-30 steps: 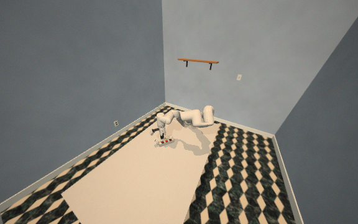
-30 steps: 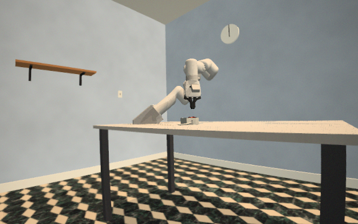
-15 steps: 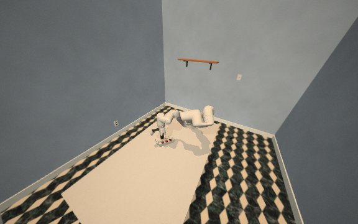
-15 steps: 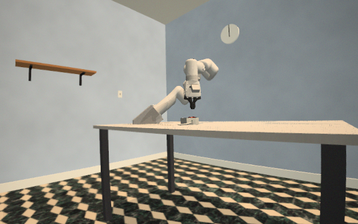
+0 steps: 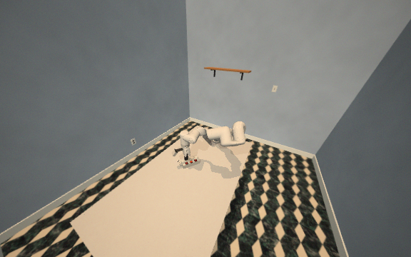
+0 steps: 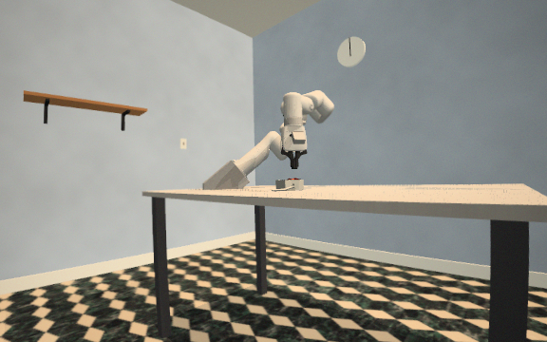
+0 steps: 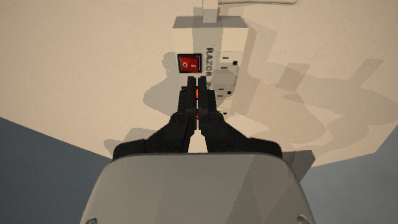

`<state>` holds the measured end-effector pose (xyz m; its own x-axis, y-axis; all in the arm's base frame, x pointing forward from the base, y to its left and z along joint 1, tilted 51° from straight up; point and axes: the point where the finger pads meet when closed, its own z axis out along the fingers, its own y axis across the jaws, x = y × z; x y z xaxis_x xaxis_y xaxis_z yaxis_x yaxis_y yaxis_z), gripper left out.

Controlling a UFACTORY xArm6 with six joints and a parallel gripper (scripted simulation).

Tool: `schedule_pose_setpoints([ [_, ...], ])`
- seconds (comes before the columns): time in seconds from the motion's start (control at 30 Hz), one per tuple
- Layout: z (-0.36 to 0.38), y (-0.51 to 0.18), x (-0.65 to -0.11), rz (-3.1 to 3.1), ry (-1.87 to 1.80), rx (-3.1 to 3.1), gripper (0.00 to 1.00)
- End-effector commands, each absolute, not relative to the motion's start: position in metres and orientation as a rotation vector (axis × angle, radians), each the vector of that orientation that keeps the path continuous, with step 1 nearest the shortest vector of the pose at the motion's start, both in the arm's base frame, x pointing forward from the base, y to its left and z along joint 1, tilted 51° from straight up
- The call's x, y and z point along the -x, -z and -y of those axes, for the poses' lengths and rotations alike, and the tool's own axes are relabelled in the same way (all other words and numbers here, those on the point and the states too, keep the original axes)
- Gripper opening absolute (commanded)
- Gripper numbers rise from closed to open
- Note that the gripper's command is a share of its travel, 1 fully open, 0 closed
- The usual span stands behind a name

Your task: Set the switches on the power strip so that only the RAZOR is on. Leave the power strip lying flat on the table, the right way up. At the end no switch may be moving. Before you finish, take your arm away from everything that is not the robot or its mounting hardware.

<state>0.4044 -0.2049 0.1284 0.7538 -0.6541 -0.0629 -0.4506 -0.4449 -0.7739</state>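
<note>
Claw [image 7: 198, 80] closed, empty, pointing down above power strip [image 7: 220, 75] w/ arm bent.

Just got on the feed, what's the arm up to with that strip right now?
The xArm's gripper is shut on nothing and pointed down over the power strip, which lies flat on the table. In the wrist view its closed fingertips sit just short of the red RAZOR switch, over a second red switch glimpsed between them. From the side, the gripper hangs above the strip with a gap, so nothing is being pressed yet. It looks set to use the closed fingers as a poker.
</note>
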Motion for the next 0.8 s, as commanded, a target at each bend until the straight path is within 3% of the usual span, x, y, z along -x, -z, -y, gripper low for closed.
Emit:
schedule_pose_setpoints([
  [0.0,0.204,-0.127,-0.407,-0.827,0.315,2.117,0.00],
  [0.77,0.188,-0.110,-0.419,-0.827,0.315,2.117,0.00],
])
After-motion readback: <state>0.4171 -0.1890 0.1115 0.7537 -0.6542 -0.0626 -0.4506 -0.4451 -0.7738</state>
